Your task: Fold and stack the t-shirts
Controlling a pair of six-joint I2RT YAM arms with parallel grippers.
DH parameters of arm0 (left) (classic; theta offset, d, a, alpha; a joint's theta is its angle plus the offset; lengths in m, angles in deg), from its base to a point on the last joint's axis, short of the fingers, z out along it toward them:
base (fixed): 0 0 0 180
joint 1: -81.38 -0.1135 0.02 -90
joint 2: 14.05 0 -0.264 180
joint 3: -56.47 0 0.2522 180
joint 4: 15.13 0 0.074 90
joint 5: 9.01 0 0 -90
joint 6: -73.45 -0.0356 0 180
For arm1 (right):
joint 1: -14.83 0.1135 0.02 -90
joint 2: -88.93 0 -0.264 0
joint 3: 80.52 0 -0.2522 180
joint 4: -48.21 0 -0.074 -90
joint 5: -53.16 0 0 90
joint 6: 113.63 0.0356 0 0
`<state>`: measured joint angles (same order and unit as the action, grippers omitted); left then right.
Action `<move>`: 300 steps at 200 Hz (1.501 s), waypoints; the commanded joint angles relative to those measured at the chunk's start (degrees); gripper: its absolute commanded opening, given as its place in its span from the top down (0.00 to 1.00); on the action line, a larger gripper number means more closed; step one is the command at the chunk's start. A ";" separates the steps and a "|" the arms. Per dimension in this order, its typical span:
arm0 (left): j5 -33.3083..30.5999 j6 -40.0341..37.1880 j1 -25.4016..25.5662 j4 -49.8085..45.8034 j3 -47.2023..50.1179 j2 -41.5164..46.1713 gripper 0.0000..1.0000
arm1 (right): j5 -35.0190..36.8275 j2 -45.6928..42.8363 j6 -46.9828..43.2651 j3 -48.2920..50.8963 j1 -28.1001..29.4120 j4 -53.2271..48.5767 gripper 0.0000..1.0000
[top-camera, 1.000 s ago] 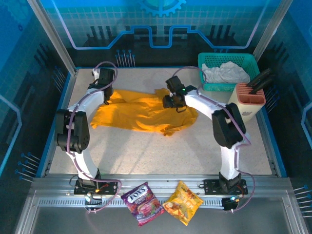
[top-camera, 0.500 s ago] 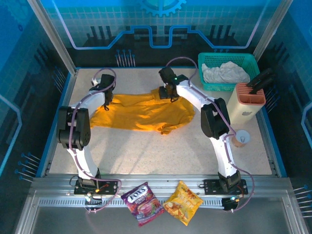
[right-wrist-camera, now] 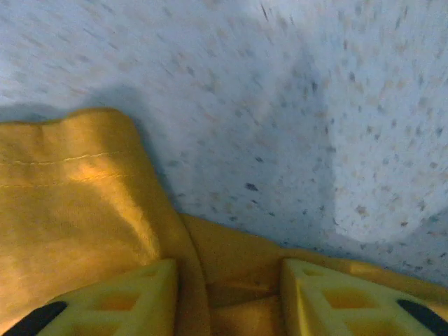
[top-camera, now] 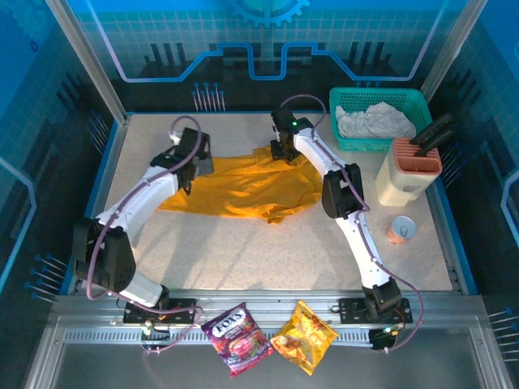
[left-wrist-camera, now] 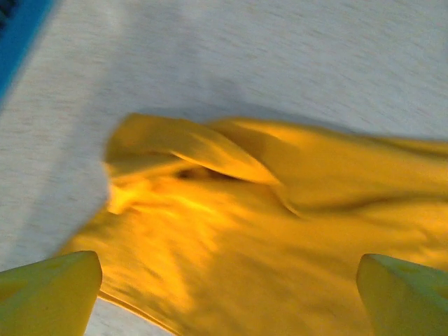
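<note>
Speckled white table [top-camera: 243,251] enclosed by blue patterned walls [top-camera: 203,32].

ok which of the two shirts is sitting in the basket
The whitish-grey shirt, bunched up in the green basket; the orange shirt lies spread out on the table.

The golden-orange t-shirt [top-camera: 243,180] at mid-frame is plain, its hem stitched in the same colour. The table [top-camera: 243,243] is off-white with dark and tan speckles. At upper right, a whitish-grey t-shirt [top-camera: 373,120] fills a teal mesh basket [top-camera: 381,96]. The left hand [left-wrist-camera: 224,294] and right hand [right-wrist-camera: 227,294] have yellow fingers. At the bottom lie a purple snack packet [top-camera: 237,338] and an orange-yellow snack packet [top-camera: 303,335].
</note>
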<state>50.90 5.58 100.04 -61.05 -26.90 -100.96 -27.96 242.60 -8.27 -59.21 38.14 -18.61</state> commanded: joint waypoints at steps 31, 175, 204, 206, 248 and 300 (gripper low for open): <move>10.61 5.51 9.70 -1.30 0.10 -12.78 0.20 | -5.28 0.22 0.86 -0.86 -0.85 -0.43 0.78; 13.98 13.06 26.61 -2.18 9.69 -27.64 0.25 | -1.03 -6.68 -0.35 0.25 -1.61 8.47 1.00; 15.29 15.19 29.03 -1.52 14.48 -26.13 0.25 | 1.05 -6.71 -0.69 0.17 -1.29 12.30 1.00; 15.38 15.28 29.24 -1.50 14.67 -26.01 0.26 | 1.16 -6.76 -0.68 0.12 -1.26 12.59 1.00; 15.58 17.18 32.98 -3.21 16.06 -24.69 0.25 | 5.49 -5.38 -1.40 -1.70 -0.66 16.78 1.00; 16.58 19.60 34.35 -4.77 19.02 -20.85 0.25 | 16.47 -8.70 -8.35 2.54 2.25 27.23 1.00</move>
<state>57.31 23.59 132.98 -50.25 -14.48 -118.12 -19.15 237.94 -11.44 -58.86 37.90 0.03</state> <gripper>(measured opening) 0.746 0.051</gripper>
